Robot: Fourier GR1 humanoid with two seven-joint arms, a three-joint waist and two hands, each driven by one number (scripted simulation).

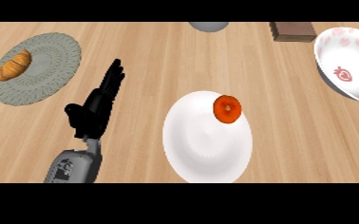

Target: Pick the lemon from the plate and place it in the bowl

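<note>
A white plate lies on the wooden counter at centre right. On its upper right edge sits a round orange-red fruit, not a yellow lemon. A white bowl with red strawberry prints stands at the right edge, partly cut off. My left hand is at the lower left, open with fingers straight and pointing up, well left of the plate and touching nothing. My right hand does not show.
A grey-green patterned plate with a croissant lies at the far left. A grey round object and a brown block sit along the counter's far edge.
</note>
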